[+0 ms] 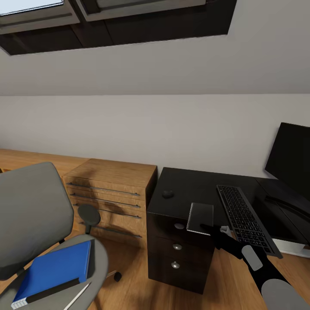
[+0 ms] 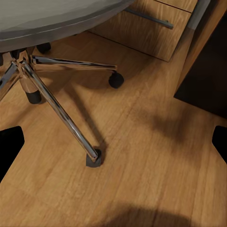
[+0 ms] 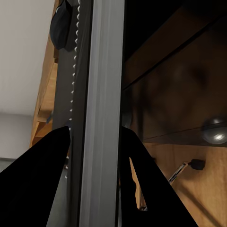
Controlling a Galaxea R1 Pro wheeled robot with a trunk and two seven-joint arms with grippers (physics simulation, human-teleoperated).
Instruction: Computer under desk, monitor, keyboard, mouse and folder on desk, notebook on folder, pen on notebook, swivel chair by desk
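Right gripper [image 1: 209, 228] fingers clamp the notebook [image 1: 200, 218] at lower centre, above the table [image 1: 193, 189] edge. Left fingers: open, empty.

Soft, even daylight fills the room, coming from the skylights [image 1: 38, 10] overhead. The pale wall [image 1: 150, 129] is evenly lit, without glare. The glossy black tabletop [image 1: 193, 185] carries dull reflections. Faint, blurred shadows fall on the wooden dresser [image 1: 112, 193] and the floor [image 2: 142, 156]. Rendering is crisp in the head view; the right wrist view is dim, its close surfaces slightly soft.
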